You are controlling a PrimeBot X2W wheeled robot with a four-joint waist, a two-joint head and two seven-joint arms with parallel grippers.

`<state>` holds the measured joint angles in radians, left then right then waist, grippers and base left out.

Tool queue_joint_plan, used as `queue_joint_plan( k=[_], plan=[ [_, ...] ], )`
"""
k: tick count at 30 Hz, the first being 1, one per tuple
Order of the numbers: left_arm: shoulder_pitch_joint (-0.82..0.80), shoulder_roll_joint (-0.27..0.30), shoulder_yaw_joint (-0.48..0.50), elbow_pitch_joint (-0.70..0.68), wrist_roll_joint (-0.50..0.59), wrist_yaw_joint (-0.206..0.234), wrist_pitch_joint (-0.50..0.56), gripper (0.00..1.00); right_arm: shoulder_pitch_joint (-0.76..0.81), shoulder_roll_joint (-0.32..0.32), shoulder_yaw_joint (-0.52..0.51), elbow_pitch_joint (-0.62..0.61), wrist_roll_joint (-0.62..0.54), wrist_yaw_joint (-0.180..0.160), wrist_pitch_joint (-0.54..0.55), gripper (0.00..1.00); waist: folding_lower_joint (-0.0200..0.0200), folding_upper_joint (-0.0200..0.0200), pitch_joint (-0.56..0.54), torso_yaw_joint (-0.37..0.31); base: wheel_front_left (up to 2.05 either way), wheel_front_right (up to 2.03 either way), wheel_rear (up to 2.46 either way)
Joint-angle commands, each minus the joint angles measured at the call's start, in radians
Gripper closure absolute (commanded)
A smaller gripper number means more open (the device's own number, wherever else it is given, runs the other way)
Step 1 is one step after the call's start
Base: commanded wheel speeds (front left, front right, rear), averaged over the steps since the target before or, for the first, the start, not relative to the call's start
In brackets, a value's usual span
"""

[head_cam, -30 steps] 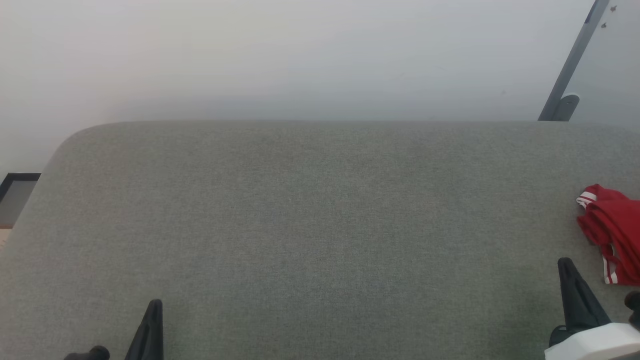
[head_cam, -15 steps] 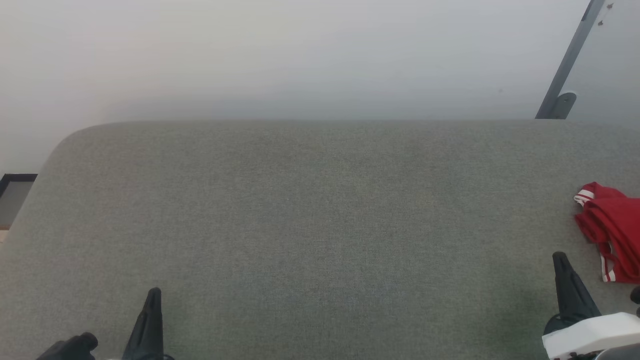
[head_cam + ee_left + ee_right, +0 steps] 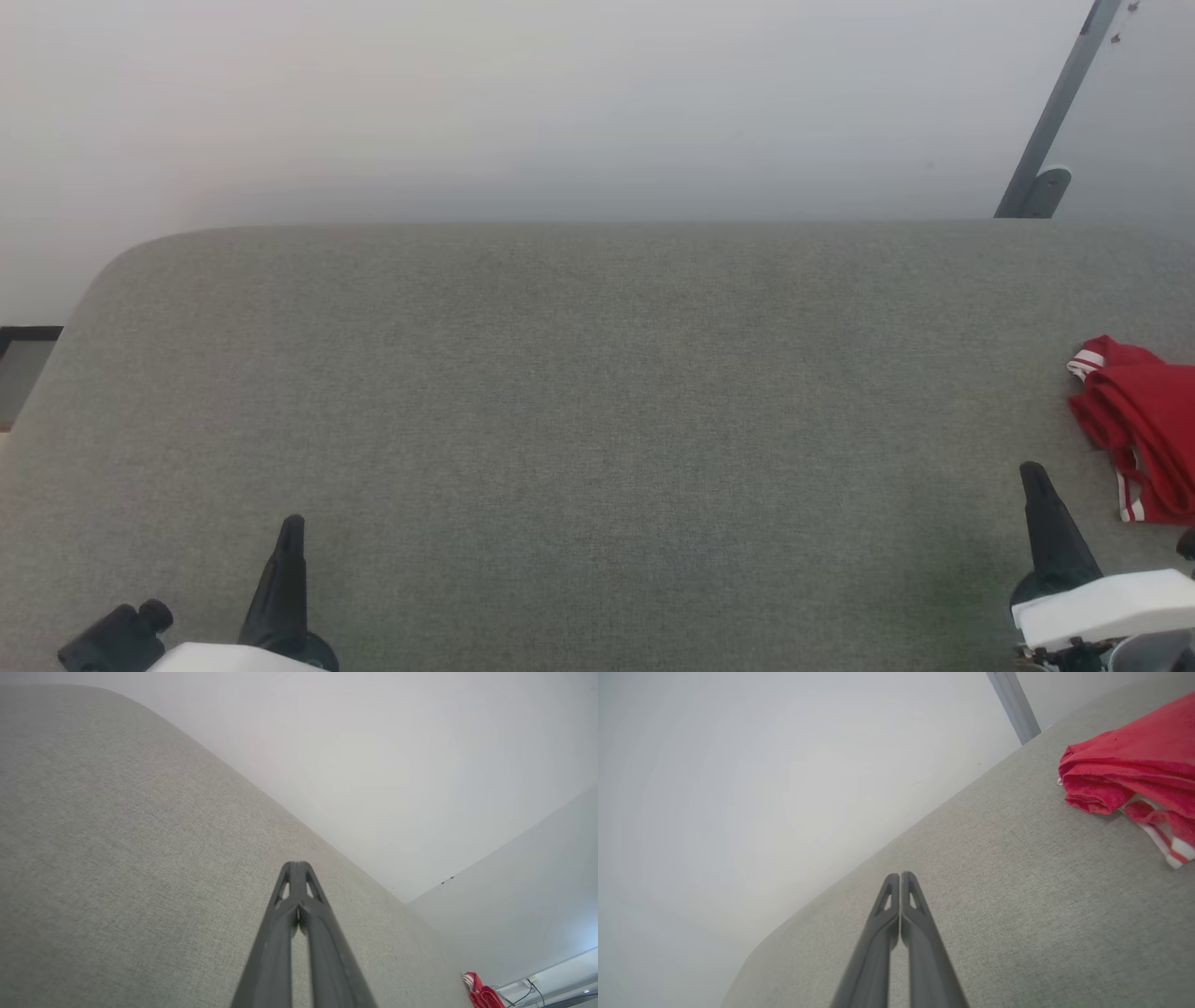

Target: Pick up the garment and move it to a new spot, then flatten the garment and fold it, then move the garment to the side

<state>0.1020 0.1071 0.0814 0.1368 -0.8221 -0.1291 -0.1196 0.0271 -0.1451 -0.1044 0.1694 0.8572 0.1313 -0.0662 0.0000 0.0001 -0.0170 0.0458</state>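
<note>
My right gripper stands at the lower right of the head view, its two fingers pressed together with nothing between them; the garment lies bunched at the right edge of that view, just above and to the right of those fingertips, near but not touching; in my right wrist view it sits at the upper right, striped trim showing; my left gripper, at the lower left, is likewise closed and empty, well apart from the garment, over the grey fabric surface.
</note>
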Motion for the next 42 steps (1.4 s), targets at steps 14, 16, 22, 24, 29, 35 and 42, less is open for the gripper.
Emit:
queue_joint_plan(
  k=[14,16,22,24,29,35,42],
  plan=[
    [-0.065,-0.006,0.006,0.014,-0.180,-0.001,0.048,1.00,-0.050,0.018,-0.006,0.007,0.169,0.000,0.042,1.00,0.0000,-0.0001,0.003,-0.007,0.00,0.00,0.00],
    [-0.070,-0.008,0.006,0.018,-0.203,-0.001,0.054,1.00,-0.054,0.021,-0.007,0.009,0.189,0.000,0.047,1.00,0.0000,-0.0001,0.003,-0.008,0.00,0.00,0.00],
    [-0.088,-0.013,0.008,0.029,-0.279,-0.001,0.076,1.00,-0.065,0.030,-0.007,0.017,0.260,0.000,0.064,1.00,0.0000,-0.0001,0.005,-0.011,0.00,0.00,0.00],
    [-0.095,-0.014,0.009,0.032,-0.297,-0.001,0.081,1.00,-0.068,0.033,-0.007,0.019,0.279,0.000,0.068,1.00,0.0000,-0.0001,0.005,-0.012,0.00,0.00,0.00],
    [-0.105,-0.017,0.010,0.039,-0.349,-0.001,0.095,1.00,-0.076,0.038,-0.008,0.025,0.326,0.000,0.079,1.00,0.0000,-0.0001,0.007,-0.015,0.00,0.00,0.00],
    [-0.121,-0.021,0.012,0.047,-0.405,-0.002,0.111,1.00,-0.084,0.045,-0.009,0.032,0.379,0.000,0.093,1.00,0.0000,-0.0001,0.008,-0.018,0.00,0.00,0.00],
    [-0.137,-0.026,0.014,0.057,-0.467,-0.002,0.129,1.00,-0.093,0.054,-0.009,0.039,0.437,0.000,0.107,1.00,0.0000,-0.0001,0.009,-0.021,0.00,0.00,0.00]
  ],
)
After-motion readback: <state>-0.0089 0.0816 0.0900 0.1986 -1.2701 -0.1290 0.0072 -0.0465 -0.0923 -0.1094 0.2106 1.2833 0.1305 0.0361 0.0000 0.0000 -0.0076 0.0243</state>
